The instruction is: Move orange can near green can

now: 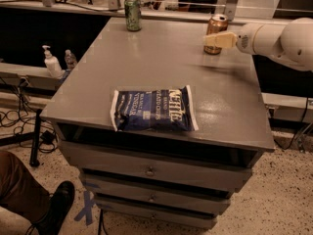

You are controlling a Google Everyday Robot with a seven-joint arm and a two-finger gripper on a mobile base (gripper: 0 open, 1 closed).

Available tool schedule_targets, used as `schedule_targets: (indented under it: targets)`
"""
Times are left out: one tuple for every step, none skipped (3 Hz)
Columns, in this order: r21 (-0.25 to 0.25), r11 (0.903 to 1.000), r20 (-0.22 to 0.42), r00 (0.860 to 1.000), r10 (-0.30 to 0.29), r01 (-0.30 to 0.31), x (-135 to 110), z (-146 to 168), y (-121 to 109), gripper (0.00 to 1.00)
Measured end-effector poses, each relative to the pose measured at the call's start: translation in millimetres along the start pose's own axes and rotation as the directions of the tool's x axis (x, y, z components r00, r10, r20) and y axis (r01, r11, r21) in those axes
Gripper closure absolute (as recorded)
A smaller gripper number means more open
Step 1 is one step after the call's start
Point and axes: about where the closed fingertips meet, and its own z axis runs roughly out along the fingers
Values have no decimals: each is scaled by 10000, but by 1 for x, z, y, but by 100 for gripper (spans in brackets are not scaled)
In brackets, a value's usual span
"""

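Note:
The orange can [216, 24] stands upright near the far right of the grey cabinet top [161, 67]. The green can [132, 13] stands upright at the far edge, left of centre, well apart from the orange can. My gripper [211, 39] reaches in from the right on a white arm, and its pale fingers lie across the front of the orange can's lower half, at or right next to it.
A blue Kettle chip bag [154, 109] lies flat near the front edge of the top. Drawers sit below. A soap dispenser [50, 62] and a small bottle [70, 60] stand on a ledge at the left. A person's leg and shoe [34, 202] are at the bottom left.

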Motion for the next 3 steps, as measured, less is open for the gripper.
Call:
schedule_targets:
  targets:
    - [-343, 9994, 392, 9992, -85, 98, -9, 19, 8, 0]
    - [-751, 9972, 411, 9992, -29, 60, -7, 37, 21, 18]
    - [-911, 9958, 364, 9993, 36, -3, -4, 46, 26, 40]
